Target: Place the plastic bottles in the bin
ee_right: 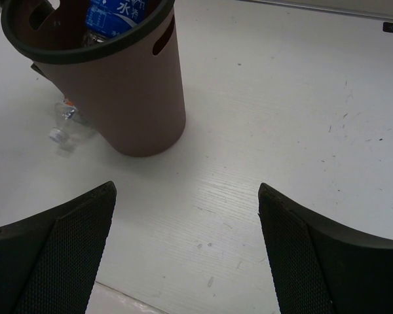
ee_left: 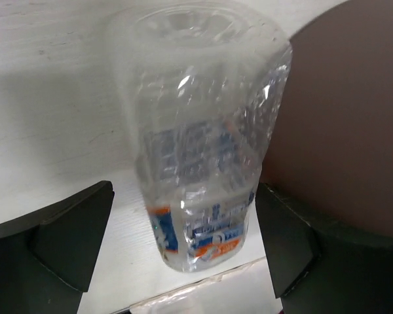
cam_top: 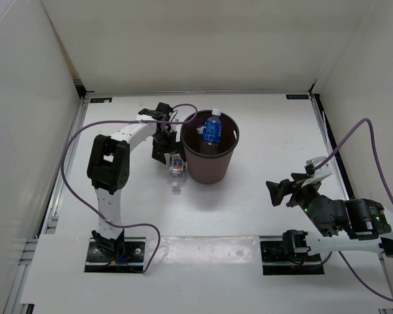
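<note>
The dark brown bin point(cam_top: 209, 157) stands mid-table; it also shows in the right wrist view point(ee_right: 128, 85). A clear bottle with a blue label point(cam_top: 212, 129) stands inside it, seen too in the right wrist view point(ee_right: 114, 13). A clear bottle with a pale blue-and-orange label point(cam_top: 177, 169) lies on the table against the bin's left side. In the left wrist view this bottle point(ee_left: 203, 144) sits between the spread fingers, untouched, with the bin wall point(ee_left: 347, 118) at right. My left gripper point(ee_left: 183, 252) is open over it. My right gripper point(ee_right: 183, 242) is open and empty. The plain clear and orange bottles are not visible.
White walls enclose the table on three sides. A purple cable point(cam_top: 72, 150) loops left of the left arm, another point(cam_top: 354, 137) runs at the right. The right arm point(cam_top: 334, 212) rests near the front right edge.
</note>
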{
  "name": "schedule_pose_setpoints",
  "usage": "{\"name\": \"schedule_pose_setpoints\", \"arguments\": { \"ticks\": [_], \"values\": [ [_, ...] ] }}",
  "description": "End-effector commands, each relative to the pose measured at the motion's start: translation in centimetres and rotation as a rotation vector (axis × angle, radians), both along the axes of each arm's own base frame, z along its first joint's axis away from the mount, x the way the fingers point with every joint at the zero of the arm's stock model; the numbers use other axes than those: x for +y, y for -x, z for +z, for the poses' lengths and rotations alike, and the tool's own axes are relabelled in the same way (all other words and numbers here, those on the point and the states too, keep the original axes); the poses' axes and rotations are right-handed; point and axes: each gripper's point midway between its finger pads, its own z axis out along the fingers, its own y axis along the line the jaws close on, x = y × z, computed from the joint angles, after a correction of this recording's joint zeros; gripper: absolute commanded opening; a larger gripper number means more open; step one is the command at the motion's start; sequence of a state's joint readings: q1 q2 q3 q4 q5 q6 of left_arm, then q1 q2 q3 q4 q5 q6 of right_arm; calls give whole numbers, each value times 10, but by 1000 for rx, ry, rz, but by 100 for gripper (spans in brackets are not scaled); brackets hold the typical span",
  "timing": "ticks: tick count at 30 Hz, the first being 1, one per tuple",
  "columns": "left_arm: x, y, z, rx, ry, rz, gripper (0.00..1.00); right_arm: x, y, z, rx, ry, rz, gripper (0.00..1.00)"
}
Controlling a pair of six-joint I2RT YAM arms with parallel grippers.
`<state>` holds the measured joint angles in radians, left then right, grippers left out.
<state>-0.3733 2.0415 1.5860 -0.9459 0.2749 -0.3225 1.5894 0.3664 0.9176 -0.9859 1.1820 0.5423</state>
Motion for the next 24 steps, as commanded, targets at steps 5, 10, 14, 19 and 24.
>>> {"name": "schedule_pose_setpoints", "arguments": {
  "ticks": [5,10,14,19,24],
  "values": [
    [-2,2,-4,37,-67,-34,95,0,0,3,-3,-37,-3,90],
    [-1,2,-2,32,-70,-40,61,1,0,3,-3,-32,-2,90],
    [18,-9,22,-38,-114,12,32,1,0,4,-2,-35,3,90],
    [75,-31,65,-152,-150,183,32,1,0,3,-3,-32,5,90],
    [115,-49,132,-323,-20,333,31,2,0,3,-5,-33,4,90]
  ]
}}
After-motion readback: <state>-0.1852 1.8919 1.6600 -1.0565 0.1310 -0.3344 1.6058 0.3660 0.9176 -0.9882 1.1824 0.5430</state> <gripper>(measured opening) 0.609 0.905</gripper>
